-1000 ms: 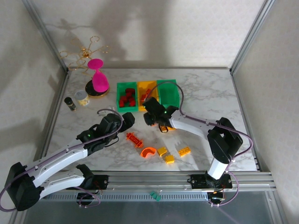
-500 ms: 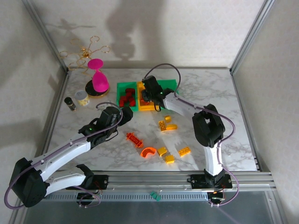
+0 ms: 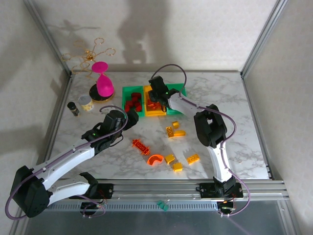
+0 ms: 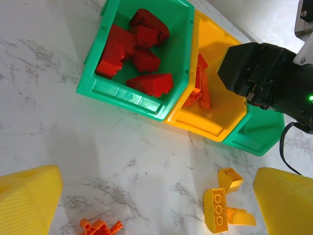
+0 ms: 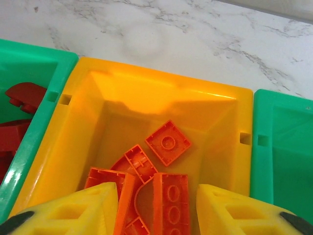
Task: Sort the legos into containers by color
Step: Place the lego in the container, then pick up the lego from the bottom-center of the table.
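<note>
My right gripper hovers over the yellow-orange bin, open. In the right wrist view its yellow fingers flank several orange bricks lying inside that bin, and none is pinched. My left gripper is open above bare marble, with its fingers wide apart. The left green bin holds red bricks. The right green bin looks empty. Yellow bricks, an orange brick and an orange arch lie on the table.
A pink hourglass-shaped object, two small jars and a gold wire stand sit at the back left. More yellow bricks lie near the front. Metal frame rails border the table.
My right arm swung from the table's middle, near the yellow bricks, back to above the yellow-orange bin. My left gripper shifted slightly toward the bins.
</note>
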Robot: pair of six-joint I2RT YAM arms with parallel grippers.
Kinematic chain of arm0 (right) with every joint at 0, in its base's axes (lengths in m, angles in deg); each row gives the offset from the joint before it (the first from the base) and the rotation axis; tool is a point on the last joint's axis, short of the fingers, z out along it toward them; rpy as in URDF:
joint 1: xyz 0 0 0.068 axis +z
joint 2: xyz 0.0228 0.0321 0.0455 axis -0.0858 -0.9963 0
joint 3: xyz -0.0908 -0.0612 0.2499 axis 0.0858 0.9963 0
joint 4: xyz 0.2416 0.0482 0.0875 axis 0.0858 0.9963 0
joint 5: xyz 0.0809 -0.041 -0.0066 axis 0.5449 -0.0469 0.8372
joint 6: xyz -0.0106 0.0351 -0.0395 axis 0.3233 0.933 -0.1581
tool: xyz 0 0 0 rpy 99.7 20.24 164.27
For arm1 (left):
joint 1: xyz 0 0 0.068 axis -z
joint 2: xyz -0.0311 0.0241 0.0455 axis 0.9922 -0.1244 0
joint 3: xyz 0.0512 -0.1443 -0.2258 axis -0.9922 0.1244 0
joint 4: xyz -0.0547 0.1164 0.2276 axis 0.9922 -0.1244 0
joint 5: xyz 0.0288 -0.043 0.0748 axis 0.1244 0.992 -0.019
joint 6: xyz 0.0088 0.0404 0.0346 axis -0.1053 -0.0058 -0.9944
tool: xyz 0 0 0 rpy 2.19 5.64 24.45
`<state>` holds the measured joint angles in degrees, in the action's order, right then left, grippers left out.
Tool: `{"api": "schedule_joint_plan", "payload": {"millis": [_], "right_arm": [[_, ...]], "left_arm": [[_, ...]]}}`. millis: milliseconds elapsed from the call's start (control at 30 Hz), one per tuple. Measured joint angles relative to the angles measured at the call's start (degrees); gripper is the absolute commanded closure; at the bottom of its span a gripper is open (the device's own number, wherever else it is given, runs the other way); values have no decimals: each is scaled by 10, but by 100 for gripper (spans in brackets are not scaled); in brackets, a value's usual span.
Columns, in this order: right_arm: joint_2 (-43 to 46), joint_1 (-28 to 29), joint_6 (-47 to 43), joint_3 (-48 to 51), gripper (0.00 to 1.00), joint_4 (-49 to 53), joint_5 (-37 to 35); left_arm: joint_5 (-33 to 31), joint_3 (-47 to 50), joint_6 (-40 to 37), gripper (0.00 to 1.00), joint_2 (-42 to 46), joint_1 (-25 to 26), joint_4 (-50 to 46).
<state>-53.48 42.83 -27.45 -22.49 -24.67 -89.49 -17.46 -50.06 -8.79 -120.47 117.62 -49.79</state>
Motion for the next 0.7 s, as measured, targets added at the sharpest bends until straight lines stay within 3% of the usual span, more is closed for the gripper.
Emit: {"api": "schedule_joint_plan", "payload": {"millis": [233, 433, 700], "right_arm": [[112, 19, 1, 115, 49, -9, 14], [230, 79, 7, 226, 44, -12, 34], [283, 162, 35, 353, 34, -16, 62]], "left_arm": [[4, 1, 1, 0, 25, 0, -7], [4, 25, 14, 0, 84, 0, -28], [3, 74, 39, 0, 154, 0, -83]]}}
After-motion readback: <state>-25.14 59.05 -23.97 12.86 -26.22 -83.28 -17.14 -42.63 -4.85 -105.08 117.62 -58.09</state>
